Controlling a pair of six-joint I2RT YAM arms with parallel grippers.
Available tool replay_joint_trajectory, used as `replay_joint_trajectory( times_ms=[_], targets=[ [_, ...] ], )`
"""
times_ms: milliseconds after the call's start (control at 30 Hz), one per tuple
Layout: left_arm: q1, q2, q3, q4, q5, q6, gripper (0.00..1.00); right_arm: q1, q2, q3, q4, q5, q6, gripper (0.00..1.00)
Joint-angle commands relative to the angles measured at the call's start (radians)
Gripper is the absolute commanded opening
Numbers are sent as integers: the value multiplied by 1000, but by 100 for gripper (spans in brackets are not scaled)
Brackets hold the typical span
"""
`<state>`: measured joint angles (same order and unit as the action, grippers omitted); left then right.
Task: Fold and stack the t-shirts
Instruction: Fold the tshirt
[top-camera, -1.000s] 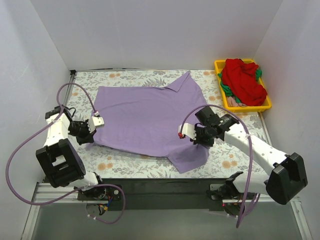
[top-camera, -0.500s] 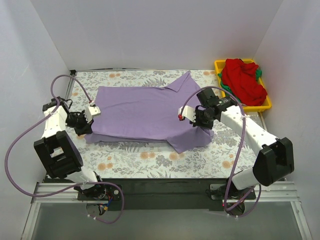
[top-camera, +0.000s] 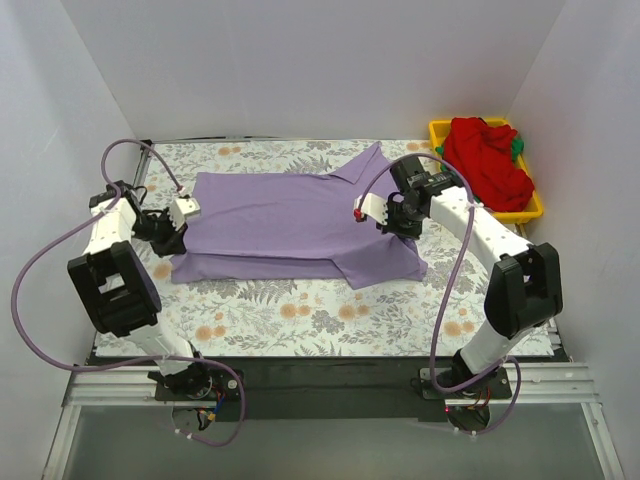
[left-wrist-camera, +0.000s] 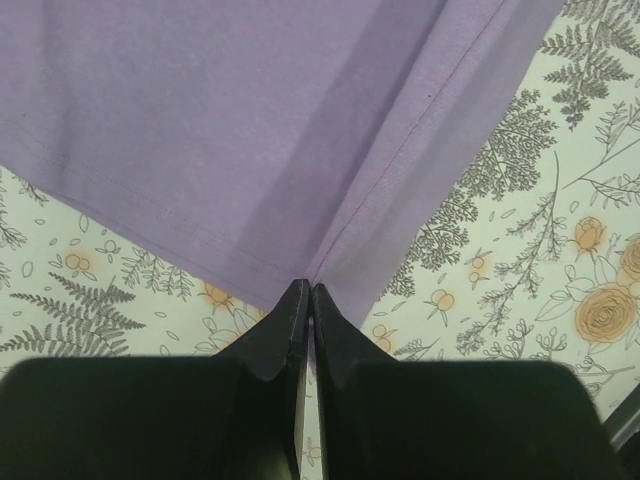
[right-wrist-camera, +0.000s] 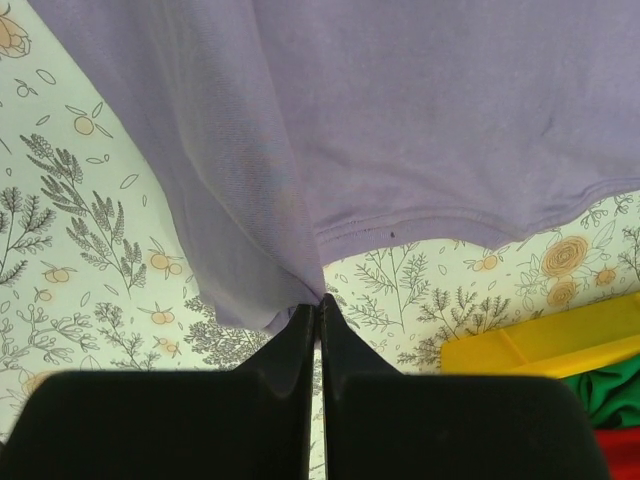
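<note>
Purple shirt (top-camera: 285, 220) lies on the desk (top-camera: 300, 315), stretched between both tools. The left tool (left-wrist-camera: 306, 298) pinches one edge and the right tool (right-wrist-camera: 319, 308) pinches the opposite fold. Red shirt (top-camera: 487, 165) sits beyond the right tool.

1. We see the lavender t-shirt (top-camera: 290, 225) as soft, matt knit cloth, its stitched hems plain in both wrist views.
2. We find the floral cloth (top-camera: 300, 310) beneath it flat, matt and printed.
3. The yellow tray (top-camera: 437, 130) looks to us like smooth plastic with a slight sheen.
4. The red t-shirt (top-camera: 488, 160) in it is matt, crumpled cloth.
5. The left gripper (left-wrist-camera: 308, 295) and right gripper (right-wrist-camera: 318, 305) have dark, smooth, matt fingers, plastic as far as we can tell.
</note>
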<state>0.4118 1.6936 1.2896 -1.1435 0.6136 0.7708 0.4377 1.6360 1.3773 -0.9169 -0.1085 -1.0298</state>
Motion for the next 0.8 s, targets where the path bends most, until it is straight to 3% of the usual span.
replay_joint_trajectory(
  times_ms=[0,767],
  targets=[
    [-25,14,43,59,5,-39,0,-14,18,55,-20,-5,-90,1],
    [-100,132,117,152,-74,-34,0,-54,220,227,-20,16,-153,1]
  ],
)
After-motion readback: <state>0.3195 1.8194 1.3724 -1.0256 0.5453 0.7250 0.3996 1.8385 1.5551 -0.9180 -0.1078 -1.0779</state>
